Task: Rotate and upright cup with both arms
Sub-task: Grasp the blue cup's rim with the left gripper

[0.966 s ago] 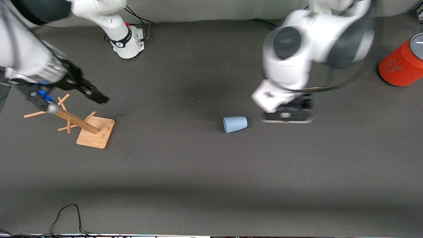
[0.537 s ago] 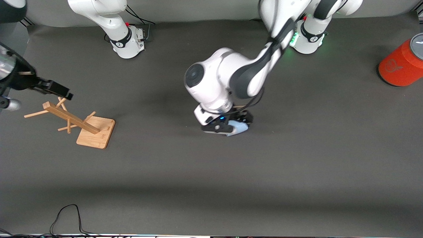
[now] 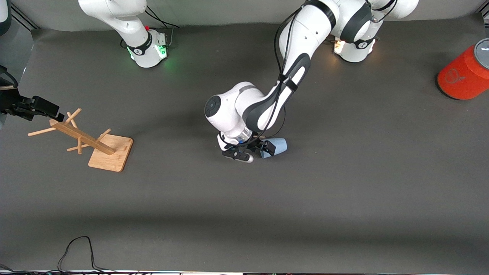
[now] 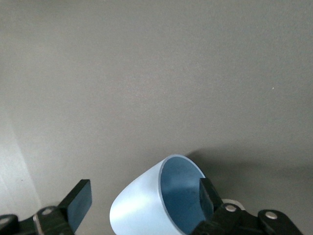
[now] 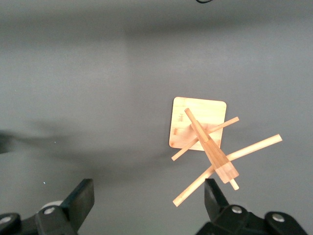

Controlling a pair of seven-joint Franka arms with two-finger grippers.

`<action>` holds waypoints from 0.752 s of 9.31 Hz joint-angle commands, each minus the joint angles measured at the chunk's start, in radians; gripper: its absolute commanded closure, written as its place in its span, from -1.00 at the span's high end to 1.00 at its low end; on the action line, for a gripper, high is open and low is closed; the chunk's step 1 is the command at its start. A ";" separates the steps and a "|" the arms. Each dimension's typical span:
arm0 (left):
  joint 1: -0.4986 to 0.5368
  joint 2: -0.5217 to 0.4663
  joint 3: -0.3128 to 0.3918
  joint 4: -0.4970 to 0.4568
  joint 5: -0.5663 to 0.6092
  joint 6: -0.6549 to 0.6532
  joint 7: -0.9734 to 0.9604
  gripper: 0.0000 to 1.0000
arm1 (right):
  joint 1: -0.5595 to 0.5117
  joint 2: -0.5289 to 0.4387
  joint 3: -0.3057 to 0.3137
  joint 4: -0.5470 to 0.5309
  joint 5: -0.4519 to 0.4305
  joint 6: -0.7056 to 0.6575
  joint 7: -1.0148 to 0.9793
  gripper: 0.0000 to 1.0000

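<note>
Cup [image 3: 278, 145]: lying on its side near the middle of the worktop [image 3: 344, 198], mouth toward the right arm's end, narrow base toward the left arm's end.
Left end effector [image 3: 258, 151]: down at the cup's mouth, fingers spread wide; in the left wrist view one finger [image 4: 207, 195] sits inside the rim of the cup [image 4: 146, 208] and the other [image 4: 78, 205] stands outside, apart from the wall. Nothing gripped yet.
Right end effector [image 3: 42, 108]: fingers wide apart and empty, over the wooden rack [image 3: 100, 146] near the edge at the right arm's end; this arm waits.
Step in hand: lining up a pinch on the cup's wall at the rim.
Next move calls for: closing on the wall without nudging the cup into a roll, then lifting and turning it base-down.
Also there: orange-red cylinder [image 3: 464, 72] by the edge at the left arm's end.
</note>
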 commanded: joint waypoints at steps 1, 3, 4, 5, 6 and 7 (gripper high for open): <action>-0.010 0.024 0.012 0.018 0.037 -0.006 0.125 0.79 | 0.005 -0.007 -0.010 -0.011 -0.010 0.014 -0.033 1.00; -0.010 0.025 0.012 -0.016 0.059 -0.011 0.165 0.30 | 0.007 -0.006 -0.008 -0.011 -0.044 0.016 -0.031 1.00; -0.012 0.024 0.012 -0.031 0.060 -0.016 0.193 -0.05 | 0.005 -0.003 -0.008 -0.011 -0.045 0.019 -0.031 1.00; -0.010 0.024 0.012 -0.031 0.060 -0.025 0.248 -0.47 | 0.005 0.000 -0.010 -0.010 -0.045 0.025 -0.031 1.00; -0.010 0.022 0.012 -0.031 0.060 -0.032 0.265 -0.99 | 0.005 0.000 -0.010 -0.008 -0.047 0.025 -0.031 1.00; -0.010 0.019 0.012 -0.028 0.060 -0.043 0.267 -1.00 | 0.005 0.000 -0.010 -0.008 -0.047 0.025 -0.031 1.00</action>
